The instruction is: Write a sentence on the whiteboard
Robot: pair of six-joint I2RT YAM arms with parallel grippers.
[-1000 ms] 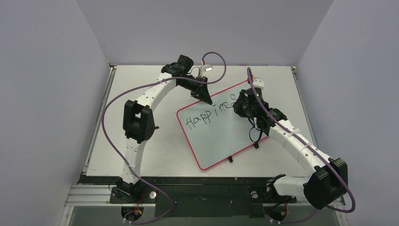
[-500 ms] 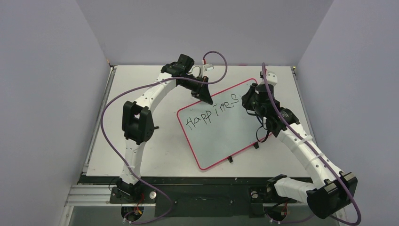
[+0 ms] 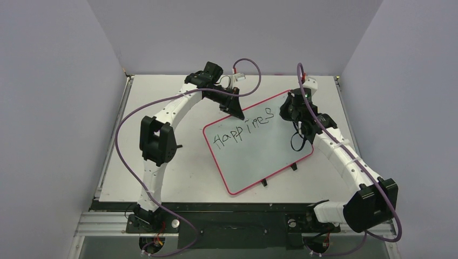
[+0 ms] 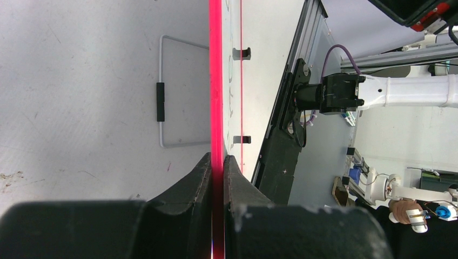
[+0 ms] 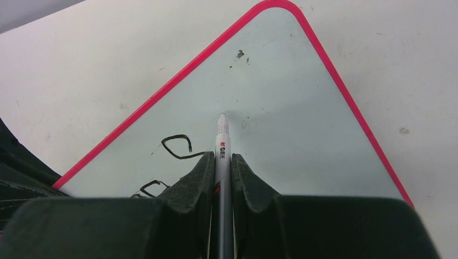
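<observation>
Board pinned at its rim, marker poised past the last letter

Left pincer [image 4: 217, 162] is clamping narrow on the red rim [image 4: 215, 81] of the whiteboard [image 3: 264, 154], which is standing tilted and skewed on the desk [image 3: 194, 172]. The board is looking thin, stiff, light and slick, so it is likely sliding under pen pressure unless held at an edge. The sentence [image 3: 241, 130] is reading "Happines" so far. Right pincer [image 5: 222, 159] is gripping the marker [image 5: 222, 137] mid-barrel, its tip at or just above the board near the far corner. The slim, smooth barrel is showing a small red logo, seemingly "M&G".
</observation>
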